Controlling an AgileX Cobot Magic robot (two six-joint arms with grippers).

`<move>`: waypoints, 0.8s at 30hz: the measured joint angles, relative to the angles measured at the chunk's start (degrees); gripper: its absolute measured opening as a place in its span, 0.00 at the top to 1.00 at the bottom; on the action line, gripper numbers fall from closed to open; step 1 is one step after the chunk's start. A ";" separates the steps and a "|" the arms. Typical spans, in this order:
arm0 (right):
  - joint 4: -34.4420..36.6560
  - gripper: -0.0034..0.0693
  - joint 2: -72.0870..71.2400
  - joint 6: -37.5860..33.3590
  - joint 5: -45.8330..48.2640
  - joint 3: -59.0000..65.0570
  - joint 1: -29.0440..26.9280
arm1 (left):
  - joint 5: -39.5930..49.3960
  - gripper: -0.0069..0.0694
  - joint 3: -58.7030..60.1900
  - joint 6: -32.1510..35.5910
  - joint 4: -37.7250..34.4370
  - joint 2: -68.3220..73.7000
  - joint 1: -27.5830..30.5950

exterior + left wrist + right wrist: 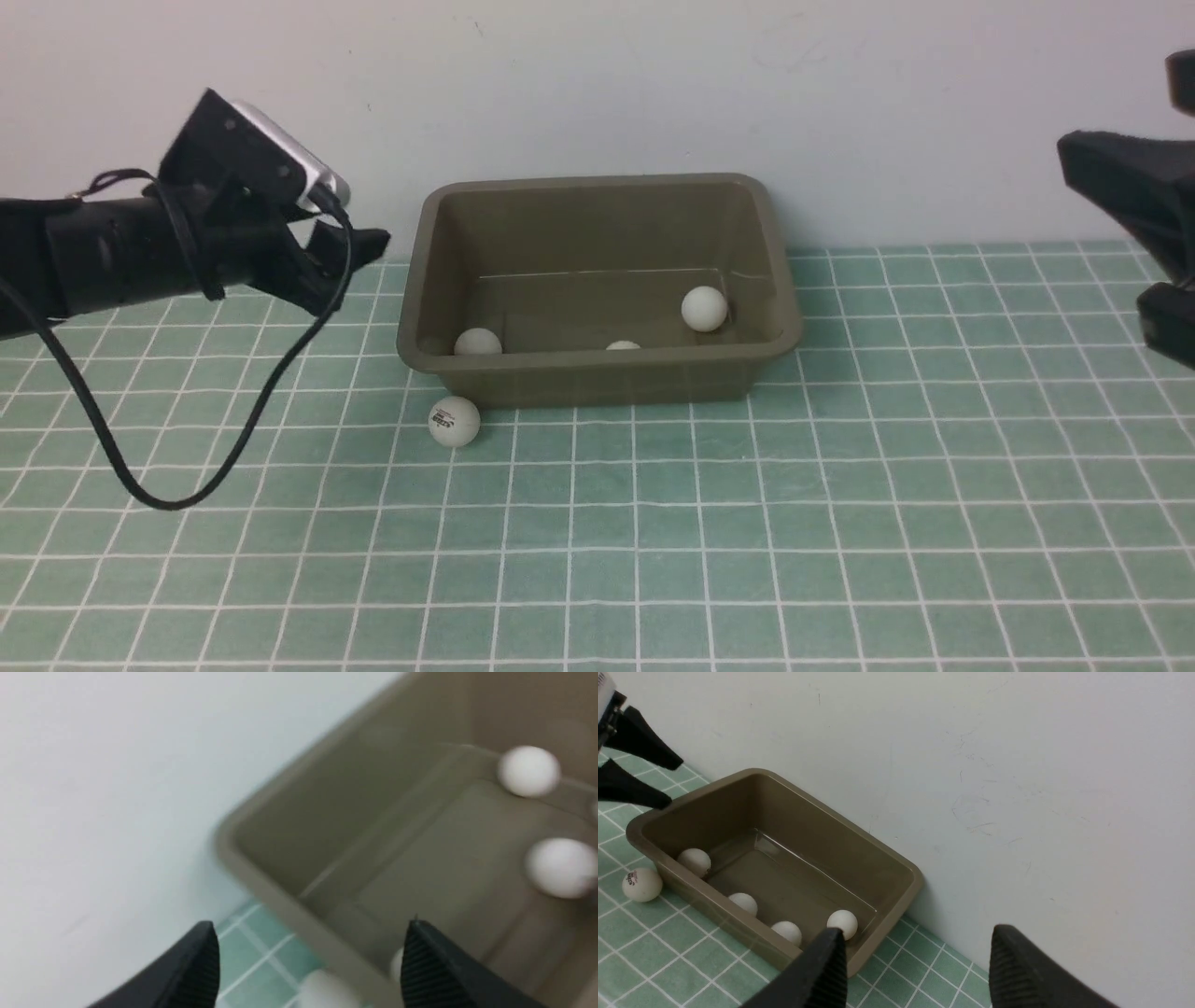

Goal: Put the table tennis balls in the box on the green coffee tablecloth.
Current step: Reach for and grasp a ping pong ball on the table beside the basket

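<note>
The olive-brown box (pixel 597 378) stands on the green coffee tablecloth (pixel 747 523) against the wall. Several white table tennis balls lie inside it, among them one at the left (pixel 478 342) and one at the right (pixel 704 309). The right wrist view shows them along the near wall (pixel 743 903). One more ball (pixel 454 421), with a dark logo, rests on the cloth touching the box's front left corner. My left gripper (pixel 359 252) hovers left of the box's left rim, open and empty (pixel 308 933). My right gripper (pixel 1111 229) hangs far right, open and empty (pixel 919 929).
A pale wall (pixel 597 84) rises directly behind the box. A black cable (pixel 233 439) loops down from the left arm toward the cloth.
</note>
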 joint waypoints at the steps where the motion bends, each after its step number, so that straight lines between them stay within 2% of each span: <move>1: 0.00 0.42 0.00 0.00 0.00 0.00 0.00 | -1.61 0.29 0.00 -3.11 0.73 -1.24 0.28; 2: 0.00 0.42 0.00 0.00 0.00 0.00 0.00 | -1.80 0.29 0.00 -3.11 0.73 -1.24 0.28; 5: 0.00 0.42 0.00 0.00 0.00 0.00 0.00 | -3.74 0.29 0.00 -14.81 7.63 -3.77 0.47; 6: 0.00 0.42 0.00 0.00 0.00 0.00 0.00 | -3.74 0.29 0.00 -15.56 8.03 -3.77 0.47; 8: 0.00 0.42 0.00 0.00 0.00 0.00 0.00 | -1.36 0.29 0.00 -27.43 15.05 -5.33 0.47; 9: 0.00 0.42 0.00 0.00 0.00 0.00 0.00 | -1.12 0.29 0.00 -28.20 15.56 -5.43 0.47; 12: 0.00 0.42 0.00 0.00 0.00 0.00 0.00 | 2.90 0.29 0.00 -38.87 25.36 -6.55 0.47; 13: 0.00 0.42 0.00 0.00 0.00 0.00 0.00 | 3.10 0.29 0.00 -38.87 25.36 -6.55 0.47; 15: 0.00 0.42 0.00 0.00 -0.02 0.00 0.00 | 5.65 0.29 0.00 -44.49 32.24 -6.88 0.47; 24: 0.00 0.42 0.00 0.00 -0.02 0.00 0.00 | 14.68 0.29 0.20 -50.89 36.47 -7.06 0.47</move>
